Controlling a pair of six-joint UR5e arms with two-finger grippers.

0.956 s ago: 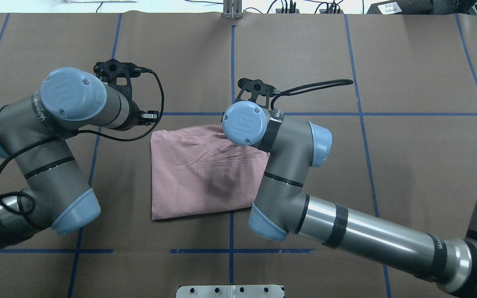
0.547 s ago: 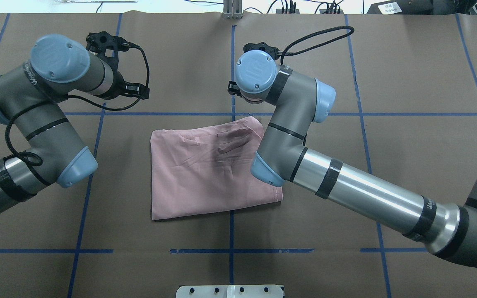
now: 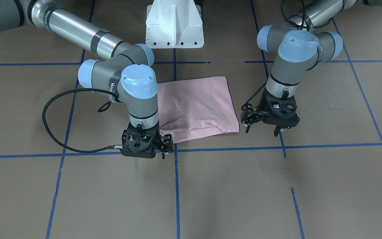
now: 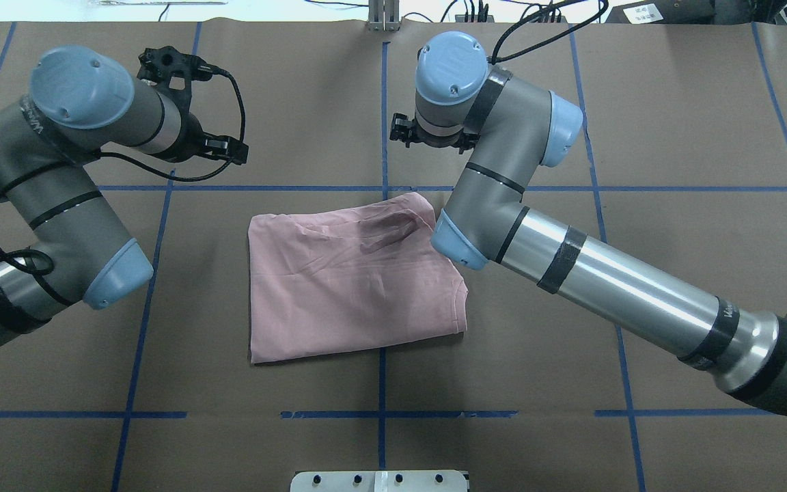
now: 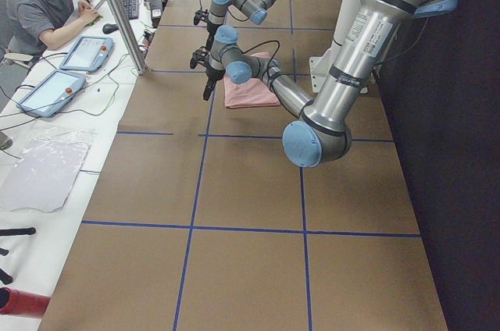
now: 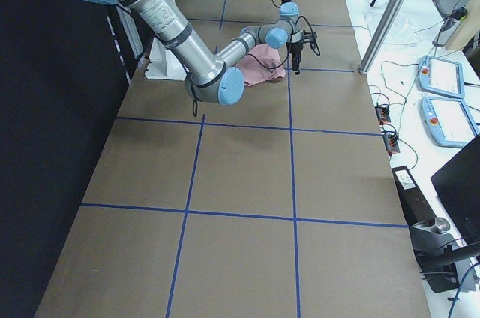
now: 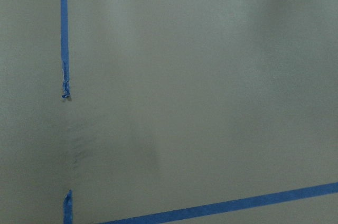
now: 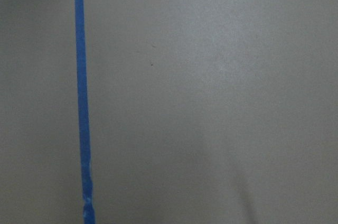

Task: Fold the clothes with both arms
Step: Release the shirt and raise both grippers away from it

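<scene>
Centre frame, your folded pale pink T-shirt (image 4: 339,294) lies flat; left black two-finger gripper (image 3: 260,128) spread empty, right black gripper (image 3: 165,146) also spread empty.

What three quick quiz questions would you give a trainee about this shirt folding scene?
1. True or false: the T-shirt lies folded on the table, and neither the left end effector nor the right end effector grips it.
2. In the overhead view, which arm overlaps the T-shirt's edge? A, left arm. B, right arm. C, neither.
3. Fill in: both wrist cameras show only bare table paper and ___ tape.

Key: 1 true; 2 B; 3 blue.
</scene>
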